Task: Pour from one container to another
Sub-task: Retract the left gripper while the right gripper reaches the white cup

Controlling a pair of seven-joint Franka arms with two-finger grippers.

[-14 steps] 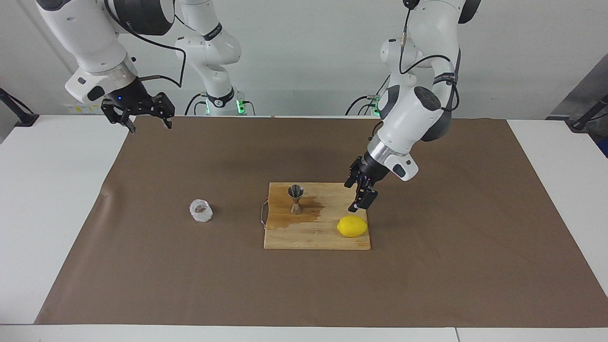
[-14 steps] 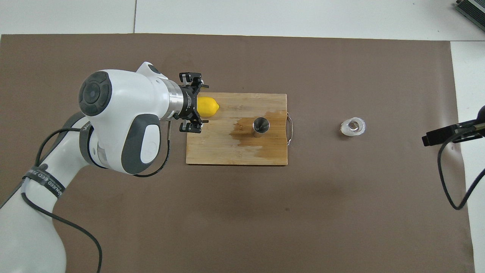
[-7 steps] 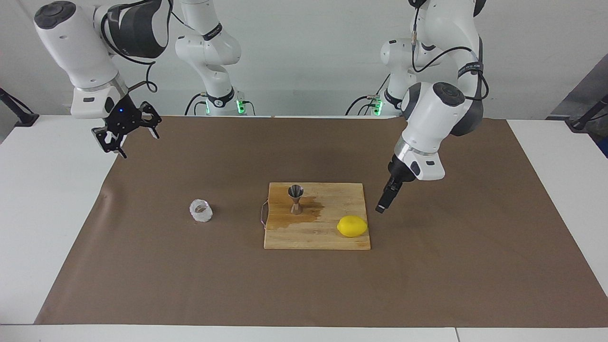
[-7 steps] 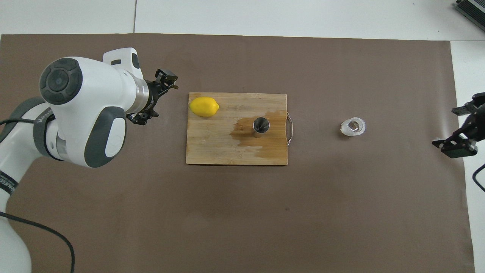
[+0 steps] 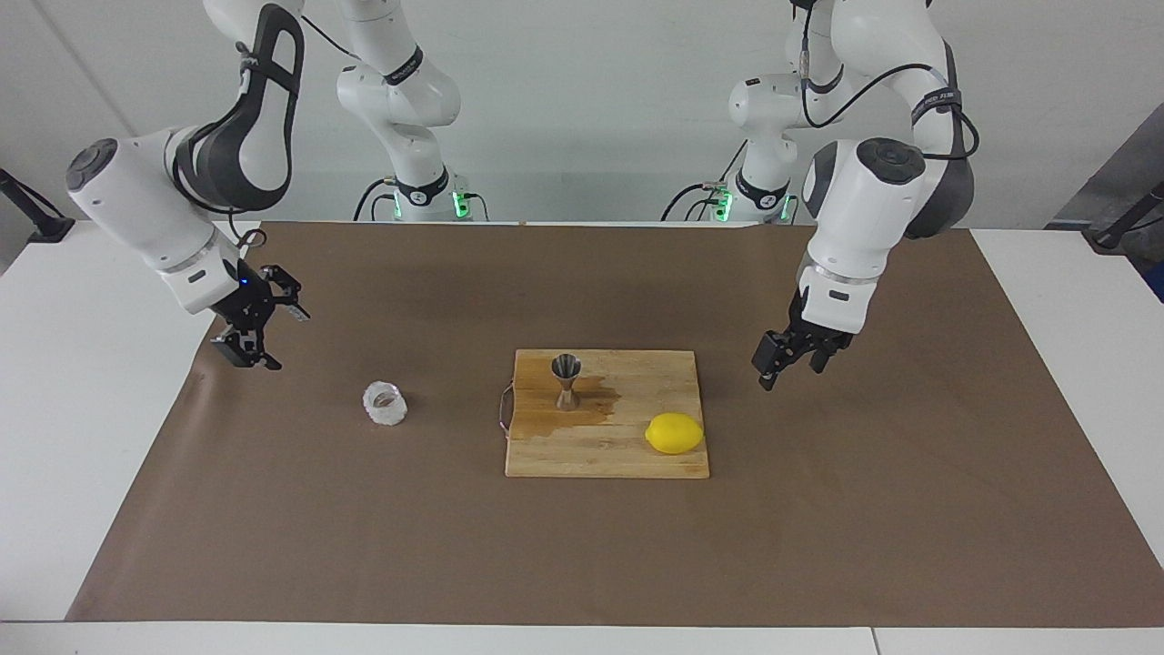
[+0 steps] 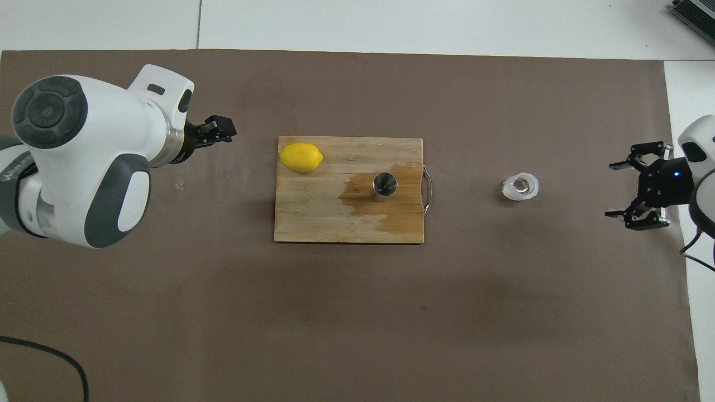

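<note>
The clear cut-glass cup (image 5: 385, 404) stands upright on the brown mat, toward the right arm's end; it also shows in the overhead view (image 6: 520, 187). The steel jigger (image 5: 566, 382) stands upright on the wooden cutting board (image 5: 605, 459), on a dark wet stain; it also shows in the overhead view (image 6: 385, 185). My right gripper (image 5: 277, 338) is open and empty, well above the mat's edge, beside the cup and well apart from it (image 6: 617, 190). My left gripper (image 5: 789, 368) is open and empty over the mat beside the board (image 6: 222, 129).
A yellow lemon (image 5: 674, 433) (image 6: 301, 157) lies on the board's corner toward the left arm's end, farther from the robots than the jigger. The board (image 6: 313, 223) has a wire handle toward the cup. The brown mat (image 5: 582, 564) covers the white table.
My left gripper has drawn back from over the lemon, off the board toward its own end. My right gripper has come down and moved over the mat's edge toward the cup.
</note>
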